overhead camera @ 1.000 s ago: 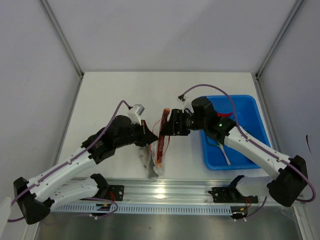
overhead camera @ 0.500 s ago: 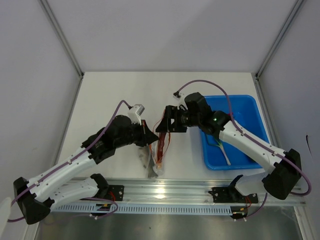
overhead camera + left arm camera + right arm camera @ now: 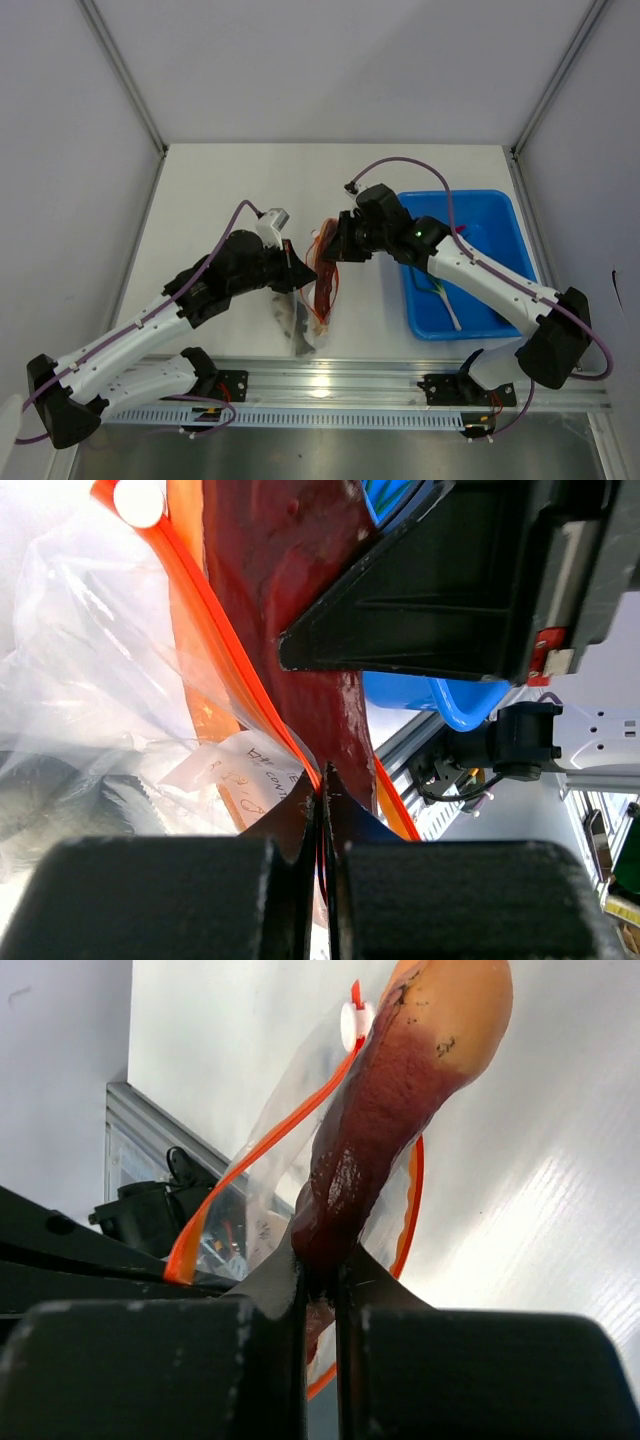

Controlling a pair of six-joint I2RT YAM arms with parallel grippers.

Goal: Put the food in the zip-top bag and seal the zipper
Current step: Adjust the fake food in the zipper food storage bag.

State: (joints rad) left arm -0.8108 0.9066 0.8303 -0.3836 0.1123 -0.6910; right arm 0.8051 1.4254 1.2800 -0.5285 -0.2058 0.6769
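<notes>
The clear zip-top bag [image 3: 300,325] hangs from my left gripper [image 3: 299,273], which is shut on its orange-red zipper [image 3: 215,630] at the mouth edge. In the left wrist view the strip runs up from the left gripper [image 3: 322,780]. A dark red sausage [image 3: 322,292] with a yellow end [image 3: 460,1010] stands in the bag's mouth, with the zipper [image 3: 270,1140] looped around it. My right gripper [image 3: 330,250] is shut on the sausage toward its far end, with the right gripper's [image 3: 320,1270] jaws pinched tight on it.
A blue tray [image 3: 500,210] sits to the right with a thin green onion stalk [image 3: 446,300] and a red piece [image 3: 452,232] in it. The table's front rail [image 3: 330,385] lies just below the bag. A white slider tab [image 3: 353,1022] sits on the zipper.
The right gripper has swung a little left toward the bag mouth and its jaws have closed on the sausage. The left arm and its hold on the bag are unchanged.
</notes>
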